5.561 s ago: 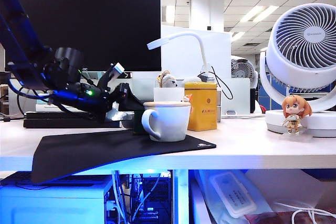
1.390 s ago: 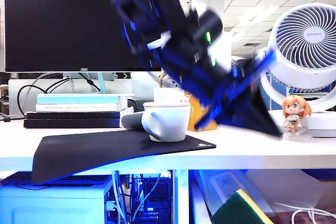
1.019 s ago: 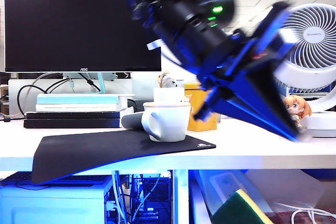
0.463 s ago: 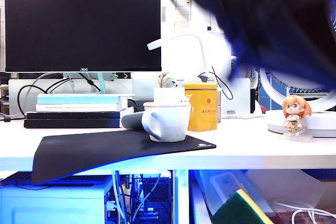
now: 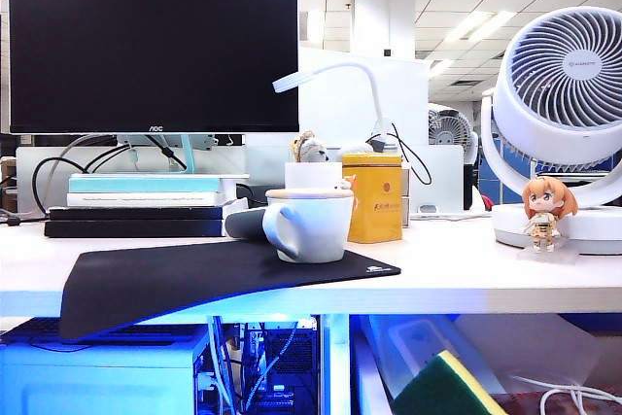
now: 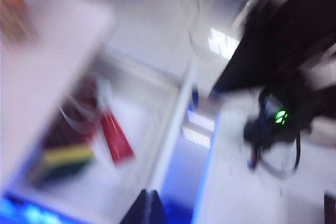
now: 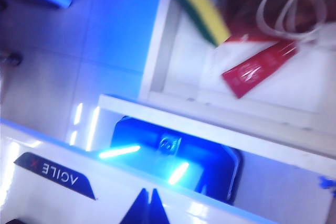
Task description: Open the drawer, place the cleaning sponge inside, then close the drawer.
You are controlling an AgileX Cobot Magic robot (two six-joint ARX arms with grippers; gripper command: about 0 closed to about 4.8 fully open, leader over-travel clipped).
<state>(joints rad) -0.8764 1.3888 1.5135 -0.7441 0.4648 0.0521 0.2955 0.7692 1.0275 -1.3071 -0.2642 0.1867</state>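
Yellow-green cleaning sponge (image 7: pixel 202 11) lies inside open drawer (image 7: pixel 220 109).

White mug (image 5: pixel 312 224) sits on black mat (image 5: pixel 194 274), yellow tin (image 5: pixel 374 197) just behind it. Monitor (image 5: pixel 154 46) at back-left, white fan (image 5: pixel 564 80) far right w/ small figurine (image 5: pixel 548 209) in front. Red packet (image 7: pixel 259 68) & white cable (image 7: pixel 294 9) lie below desk.
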